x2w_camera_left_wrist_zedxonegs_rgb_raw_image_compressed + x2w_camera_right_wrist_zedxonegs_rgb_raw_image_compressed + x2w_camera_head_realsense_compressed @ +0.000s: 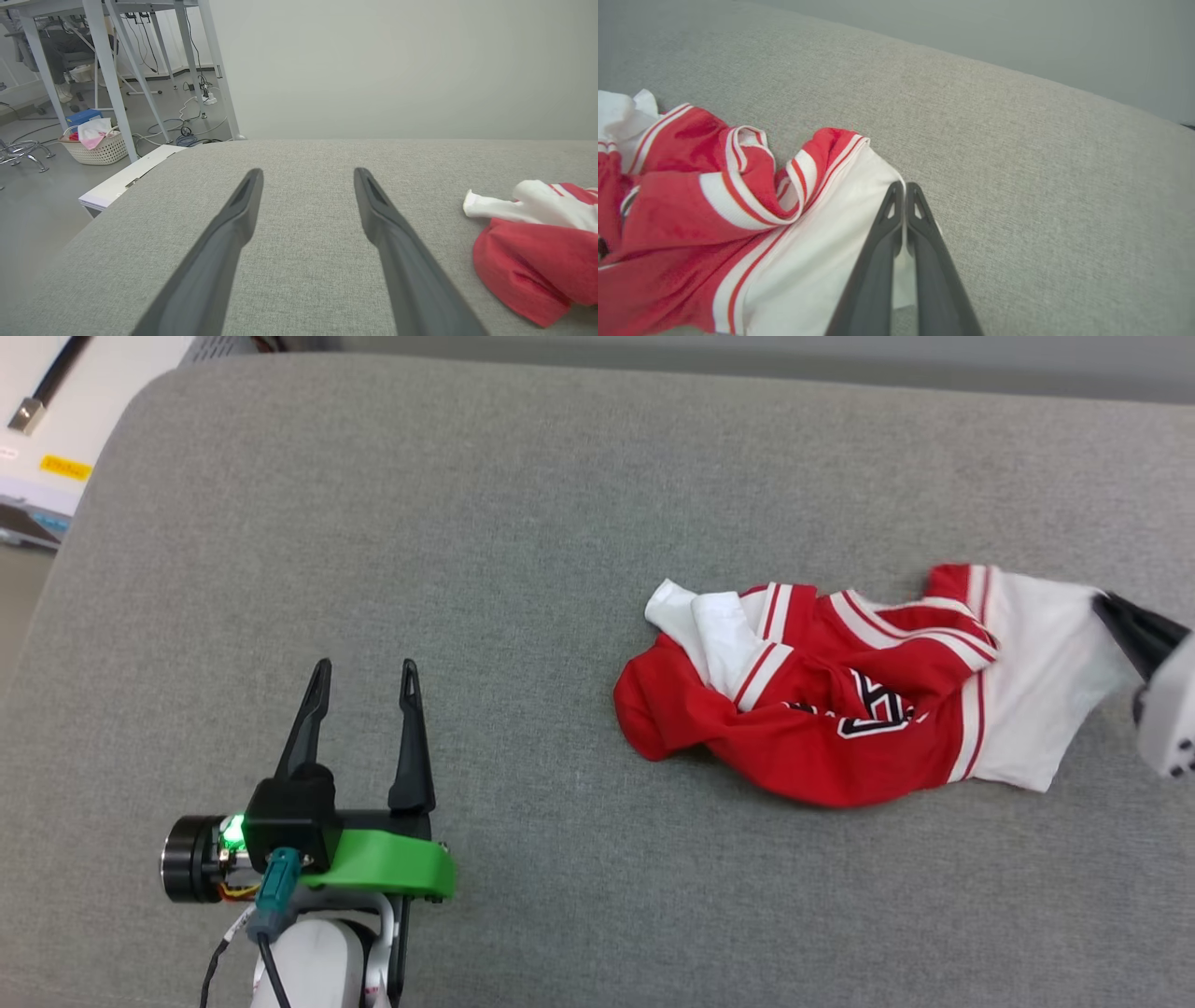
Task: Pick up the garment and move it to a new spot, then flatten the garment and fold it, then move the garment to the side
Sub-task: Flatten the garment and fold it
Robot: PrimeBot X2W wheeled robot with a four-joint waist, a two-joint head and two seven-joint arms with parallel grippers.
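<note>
right gripper pinching the sleeve end of a crumpled garment

the garment point(840, 709) is lying crumpled on the grey fabric surface point(523, 523), sitting in the right half of the head view, around mid-height. its long axis is running left to right across the frame, nearly level. a flat white sleeve is forming the right end and pointing toward the right edge of the frame. a rounded red bunch is closing off the left end, with a second white sleeve folding over it at the upper left. striped trim is twisting through the middle, and a scrap of black, white-edged lettering is showing there, too creased to read.

the right gripper point(904, 185) is showing at the right edge of the head view. its jaws are pressing together on the outer edge of the white sleeve, with white cloth showing in the slit between the fingers in the right wrist view.

the left gripper point(366, 665) is hovering at the lower left of the head view, well apart from the garment. its fingers are pointing up the frame and its jaws are standing wide over bare grey fabric.
</note>
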